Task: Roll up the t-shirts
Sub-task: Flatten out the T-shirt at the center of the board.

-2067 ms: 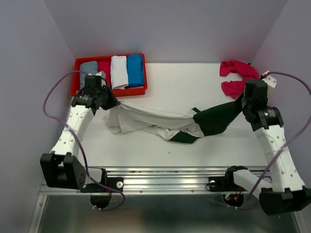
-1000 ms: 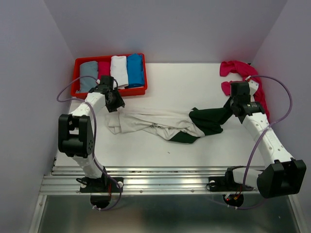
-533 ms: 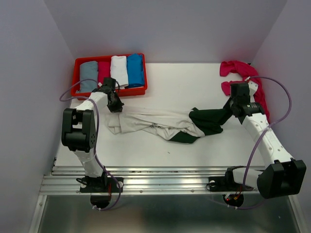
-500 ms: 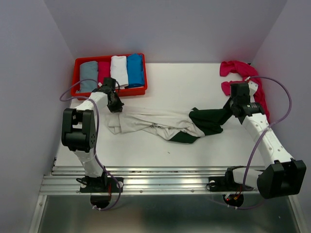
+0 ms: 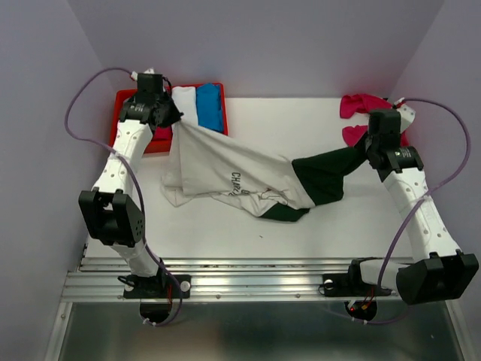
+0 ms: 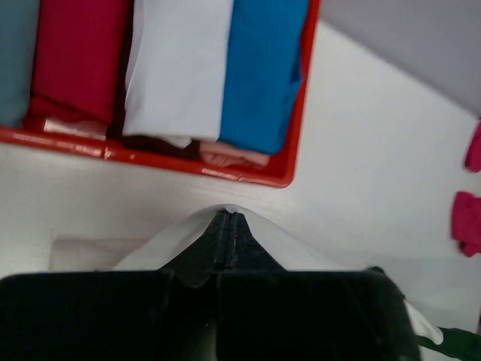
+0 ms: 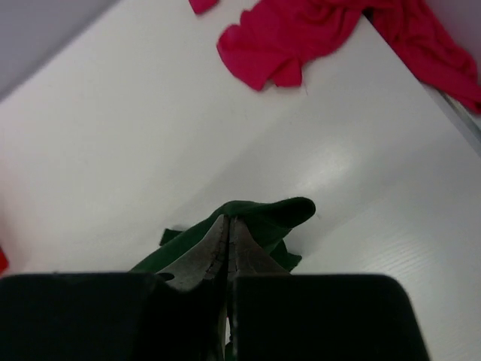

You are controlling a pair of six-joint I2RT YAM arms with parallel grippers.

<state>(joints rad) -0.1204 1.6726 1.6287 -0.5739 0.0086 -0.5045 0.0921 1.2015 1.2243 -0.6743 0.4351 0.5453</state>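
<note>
A cream-white cloth t-shirt with dark green sleeves (image 5: 225, 169) hangs stretched across the middle of the white surface (image 5: 285, 226), gripped at both ends. The left jaws are clenched on a cream edge of it. In the left wrist view the pale fabric (image 6: 225, 214) folds in a peak over the closed tips. That corner is held up near the red plastic tray (image 5: 119, 124), which sits at the far left of the surface. From there the cloth fans out and down toward the middle. Its lower folds lie on the surface, and a small dark chest print (image 5: 239, 183) faces up.

The right jaws are clenched on a dark green sleeve (image 7: 259, 218) at the far right, and the green fabric is drawn taut toward them.

In the tray lie rolled garments side by side: a grey roll (image 6: 15, 60), a magenta roll (image 6: 75, 53), a white roll (image 6: 176, 68) and a blue roll (image 6: 263, 68). The left arm (image 5: 124, 150) covers part of the tray from above.

Crumpled magenta-pink t-shirts (image 5: 359, 105) lie in the far right corner of the surface, just beyond the right arm (image 5: 409, 188) and apart from the cream shirt.
</note>
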